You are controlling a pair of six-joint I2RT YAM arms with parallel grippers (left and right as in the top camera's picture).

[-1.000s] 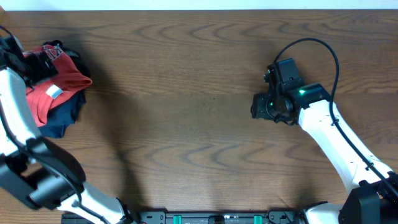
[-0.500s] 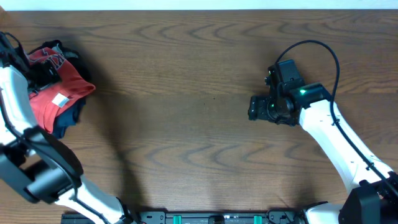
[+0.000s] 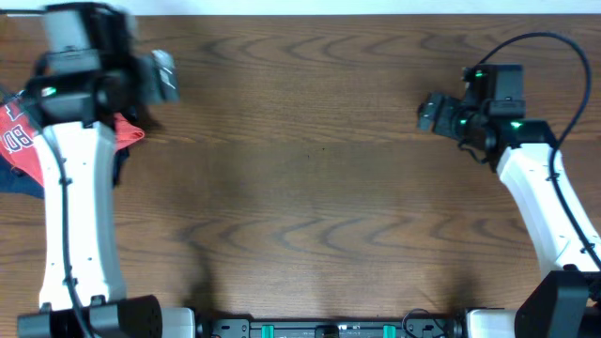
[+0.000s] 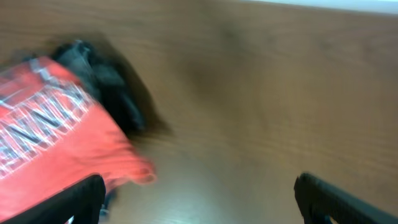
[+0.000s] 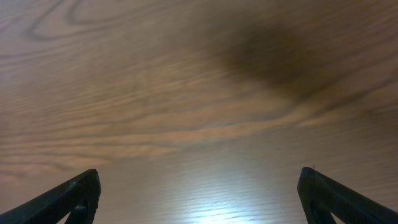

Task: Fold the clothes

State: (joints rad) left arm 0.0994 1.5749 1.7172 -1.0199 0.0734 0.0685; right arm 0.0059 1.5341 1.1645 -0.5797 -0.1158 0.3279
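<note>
The coral-red T-shirt (image 3: pixel 17 141) with white lettering lies bunched at the far left edge of the table, and a fold of it (image 3: pixel 129 132) shows past my left arm. In the left wrist view it (image 4: pixel 56 137) fills the lower left, blurred. My left gripper (image 3: pixel 161 75) is open and empty to the right of the pile; its fingers (image 4: pixel 199 202) straddle bare wood beside the shirt's edge. My right gripper (image 3: pixel 430 111) is open and empty at the far right, over bare table (image 5: pixel 199 199).
A dark navy garment (image 3: pixel 21 184) lies under the red shirt, and dark cloth (image 4: pixel 109 87) shows behind it in the left wrist view. The wooden table (image 3: pixel 310 197) stretches between the arms. A black cable loops over the right arm (image 3: pixel 563 47).
My left arm has swung off the pile, up and to the right, and the view is motion-blurred. My right gripper has moved up and to the right, away from the table's middle.
</note>
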